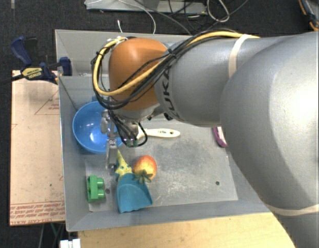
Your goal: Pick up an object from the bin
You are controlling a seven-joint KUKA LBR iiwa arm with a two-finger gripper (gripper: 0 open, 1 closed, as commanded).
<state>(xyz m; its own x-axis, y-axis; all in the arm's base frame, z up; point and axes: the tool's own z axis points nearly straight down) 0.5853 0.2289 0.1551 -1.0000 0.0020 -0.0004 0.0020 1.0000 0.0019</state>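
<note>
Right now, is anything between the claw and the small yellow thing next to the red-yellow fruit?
Nothing visible. The claw is right beside the yellow thing; the red-yellow fruit and blue cup crowd it.

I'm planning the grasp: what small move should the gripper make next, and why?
Probably nudge toward the view's right, over the yellow toy: the gripper sits at its left edge, beside the blue bowl, and the apple crowds the toy's other side.

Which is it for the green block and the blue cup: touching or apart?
Apart. The camera view shows a strip of bare bin floor between the green block and the blue cup.
</note>
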